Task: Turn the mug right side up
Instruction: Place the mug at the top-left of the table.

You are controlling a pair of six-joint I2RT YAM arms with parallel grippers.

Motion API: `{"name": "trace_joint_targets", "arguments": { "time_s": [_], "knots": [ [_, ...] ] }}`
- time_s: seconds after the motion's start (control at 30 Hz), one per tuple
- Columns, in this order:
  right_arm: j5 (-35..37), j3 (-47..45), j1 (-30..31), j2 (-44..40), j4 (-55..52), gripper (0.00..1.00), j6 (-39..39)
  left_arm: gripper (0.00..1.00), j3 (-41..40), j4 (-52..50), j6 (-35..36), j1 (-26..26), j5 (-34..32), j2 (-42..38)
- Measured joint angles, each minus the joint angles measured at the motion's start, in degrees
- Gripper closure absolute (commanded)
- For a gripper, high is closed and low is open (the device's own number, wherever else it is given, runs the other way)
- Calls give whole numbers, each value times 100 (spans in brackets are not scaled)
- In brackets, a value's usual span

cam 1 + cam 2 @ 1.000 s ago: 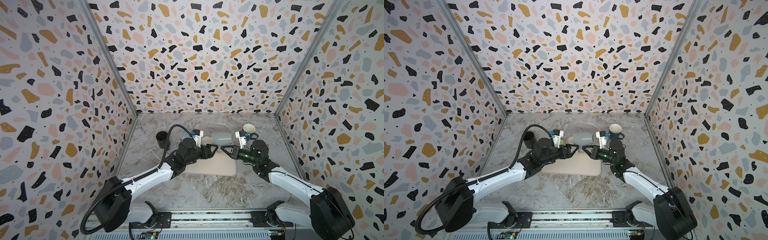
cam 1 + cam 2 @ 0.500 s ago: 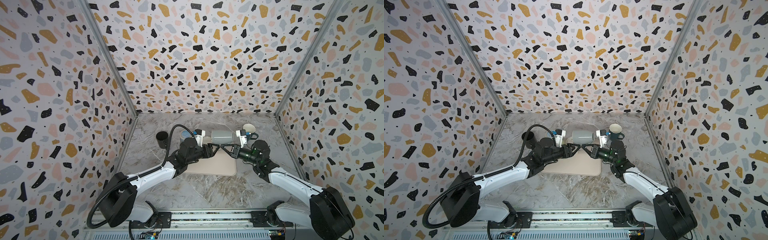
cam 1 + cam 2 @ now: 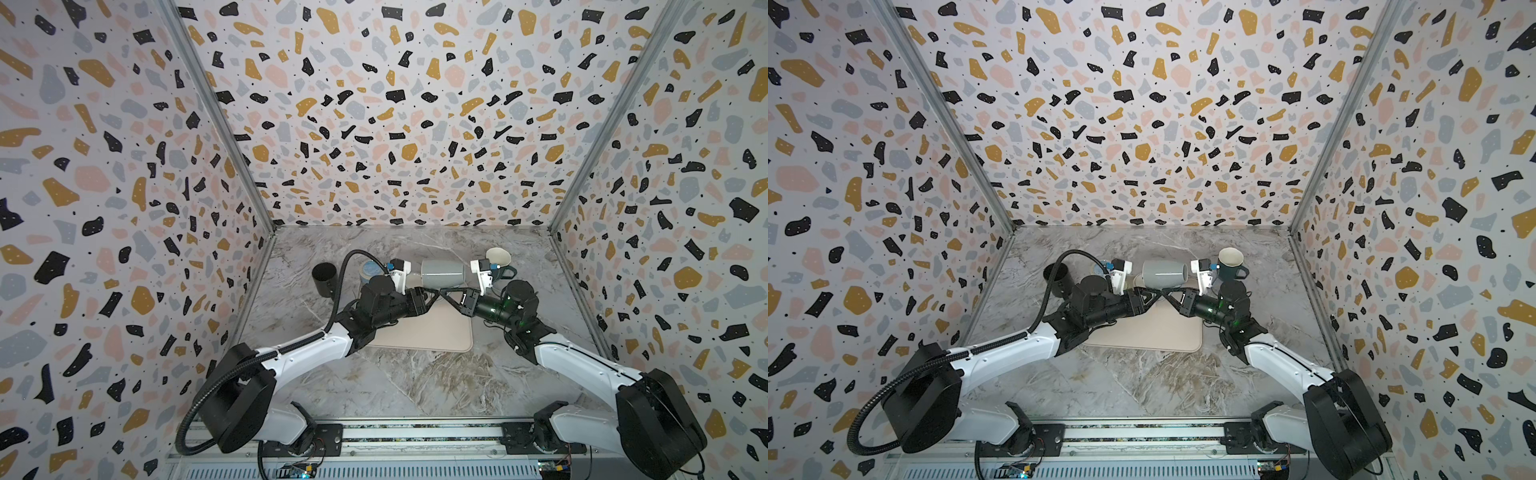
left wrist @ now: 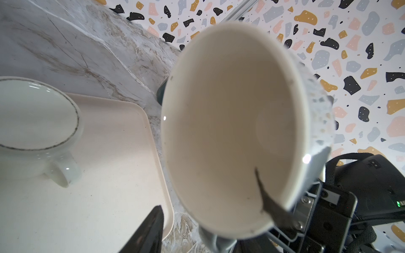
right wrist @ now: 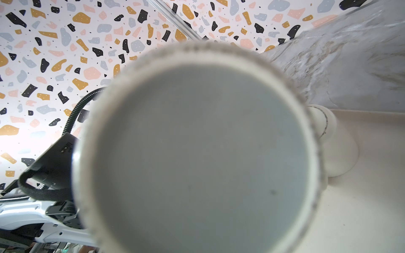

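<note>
Top views both show you the grey mug (image 3: pixel 442 272) lying on its side in the air, over the far edge of the tray (image 3: pixel 436 336) and between the two arms. Its mouth faces your left arm and its base faces your right arm, so it is not upright.

Your right tool (image 3: pixel 444 293) reaches in beneath the mug's body with its jaws drawn nearly together. It alone carries the mug, though the exact spot it pinches is hidden under the body. In the right wrist view the blurred base of the mug fills most of the frame.

Your left tool (image 4: pixel 206 188) stands partly open and grips nothing. In the left wrist view you look straight into the mug's cream inside. One finger (image 4: pixel 266 198) pokes over the lower rim into the mouth. The other finger (image 4: pixel 149 230) sits outside, apart from the wall, over the tray. You cannot tell whether the inner finger touches the wall.

A white cup (image 4: pixel 37 120) rests on the tray beside the mug. On the tabletop (image 3: pixel 415 386) a dark green mug (image 3: pixel 498 259) stands upright just behind your right wrist. A black cup (image 3: pixel 324 278) stands well off to the left.
</note>
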Motion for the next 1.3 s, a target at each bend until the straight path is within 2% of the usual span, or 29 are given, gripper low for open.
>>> {"name": "trace_joint_targets", "arguments": {
  "time_s": [0.47,0.93,1.3],
  "knots": [
    [92,2,105,120,170,100,0,50,0,7,-118,9,-7,37],
    [140,2,133,210,267,100,57,61,-2,122,-197,11,20,59],
    [-83,2,92,330,981,100,297,67,-83,612,-173,42,146,-94]
  ]
}}
